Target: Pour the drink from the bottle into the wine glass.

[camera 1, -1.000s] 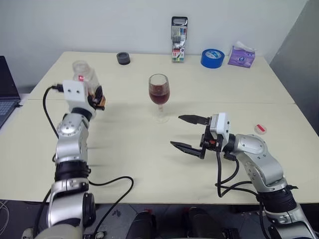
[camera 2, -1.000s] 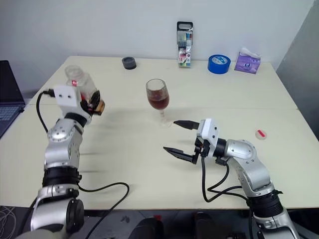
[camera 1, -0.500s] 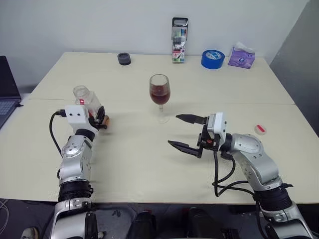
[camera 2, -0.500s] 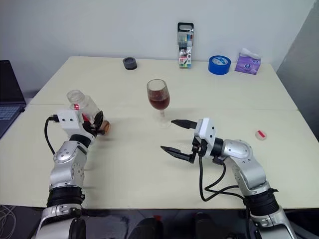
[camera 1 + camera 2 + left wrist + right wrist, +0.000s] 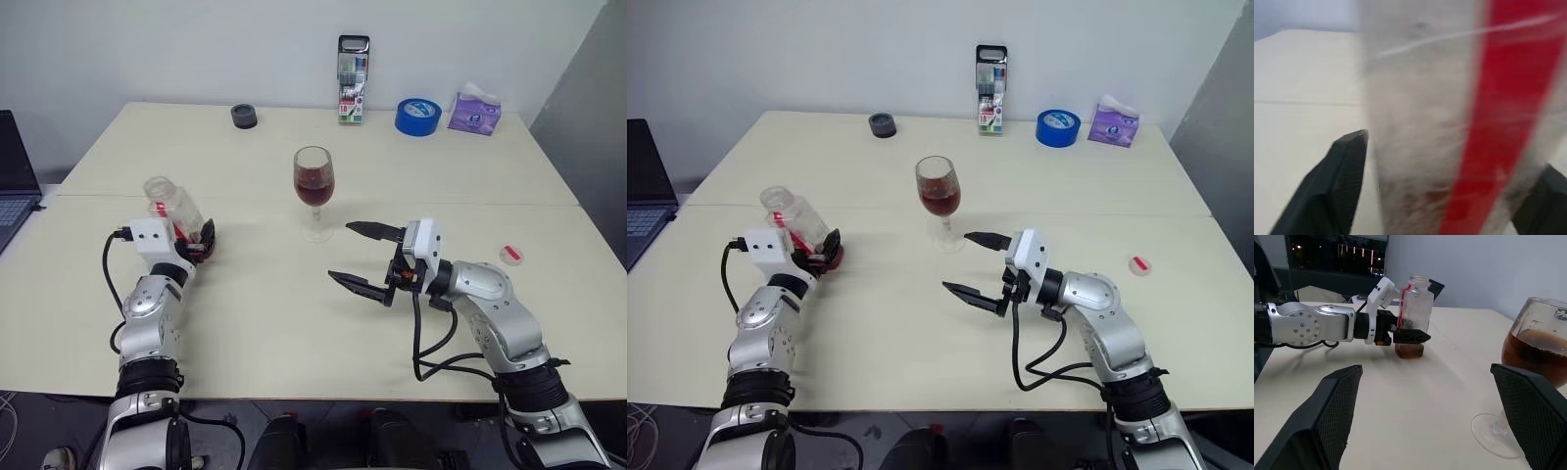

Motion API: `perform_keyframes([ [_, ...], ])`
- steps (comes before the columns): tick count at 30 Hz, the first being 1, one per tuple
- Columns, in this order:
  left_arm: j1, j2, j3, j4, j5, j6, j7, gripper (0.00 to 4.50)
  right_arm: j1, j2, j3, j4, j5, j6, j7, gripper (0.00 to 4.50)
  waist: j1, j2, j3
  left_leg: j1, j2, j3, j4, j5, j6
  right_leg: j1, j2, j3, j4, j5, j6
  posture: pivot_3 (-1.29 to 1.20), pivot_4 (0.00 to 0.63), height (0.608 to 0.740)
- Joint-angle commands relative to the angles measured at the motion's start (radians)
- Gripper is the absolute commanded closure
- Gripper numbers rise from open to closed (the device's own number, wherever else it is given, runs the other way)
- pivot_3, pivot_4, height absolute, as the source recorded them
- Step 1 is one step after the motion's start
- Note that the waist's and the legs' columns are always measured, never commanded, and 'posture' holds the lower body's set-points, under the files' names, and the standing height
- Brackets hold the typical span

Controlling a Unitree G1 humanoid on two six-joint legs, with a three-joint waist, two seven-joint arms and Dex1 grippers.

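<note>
The clear bottle [image 5: 174, 208], uncapped and with a red label strip, stands upright on the table at the left. A little brown drink [image 5: 1409, 350] sits at its bottom. My left gripper [image 5: 199, 242] is level around the bottle's lower part, its fingers [image 5: 1347, 171] open and a thin gap showing beside the bottle wall. The wine glass [image 5: 313, 186] stands mid-table, its bowl holding dark red drink. My right gripper [image 5: 340, 252] hovers just right of the glass's foot, pointing left, open and holding nothing.
A small red-and-white cap [image 5: 510, 255] lies on the table at the right. Along the far edge stand a marker case [image 5: 353, 78], a blue tape roll [image 5: 417, 115], a purple tissue pack [image 5: 474, 110] and a dark round lid [image 5: 243, 116]. A laptop [image 5: 12, 186] sits at the left.
My left arm came down and set the bottle on the table, and its fingers loosened from the bottle. The right arm has shifted slightly left, and the wine glass has stayed put.
</note>
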Motion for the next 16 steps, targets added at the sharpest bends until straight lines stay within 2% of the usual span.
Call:
perform_keyframes([
  [1,0.029,0.006,0.013,-0.066,-0.015,0.005,-0.005,0.02,0.021,-0.005,-0.004,-0.035,0.004,-0.002,-0.006,0.0,0.0,0.0,0.0,0.0,0.0,0.0,0.0,0.0,0.0,0.0,0.0,0.0,0.0,0.0,0.0,0.0,0.15,0.74],
  [6,0.167,0.007,0.001,-0.256,-0.009,0.097,0.015,0.02,0.153,-0.052,-0.023,-0.075,-0.067,0.058,-0.105,0.0,0.001,0.0,0.0,0.0,0.0,0.0,-0.001,0.0,0.0,0.001,0.0,0.0,-0.001,0.0,0.0,0.0,0.15,0.74],
  [10,0.391,-0.015,-0.031,-0.564,-0.008,0.233,0.039,0.02,0.242,-0.063,-0.071,-0.113,-0.16,0.127,-0.273,0.0,-0.002,0.0,0.0,0.001,0.001,0.0,-0.001,0.0,0.0,0.001,0.0,0.001,-0.001,0.0,0.0,0.0,0.15,0.74],
  [13,0.507,-0.04,-0.051,-0.77,0.011,0.316,0.095,0.02,0.269,-0.01,-0.112,-0.152,-0.192,0.213,-0.414,0.0,0.001,0.0,0.0,0.001,0.001,0.0,-0.002,0.0,0.0,0.001,0.0,0.002,-0.001,0.0,0.0,0.0,0.15,0.74],
  [16,0.546,-0.067,-0.061,-0.902,0.006,0.412,0.148,0.02,0.265,0.056,-0.137,-0.17,-0.224,0.307,-0.538,0.0,0.004,0.0,0.0,0.001,0.001,-0.001,-0.002,0.0,0.0,0.001,0.0,0.001,0.0,0.0,0.0,0.0,0.15,0.74],
])
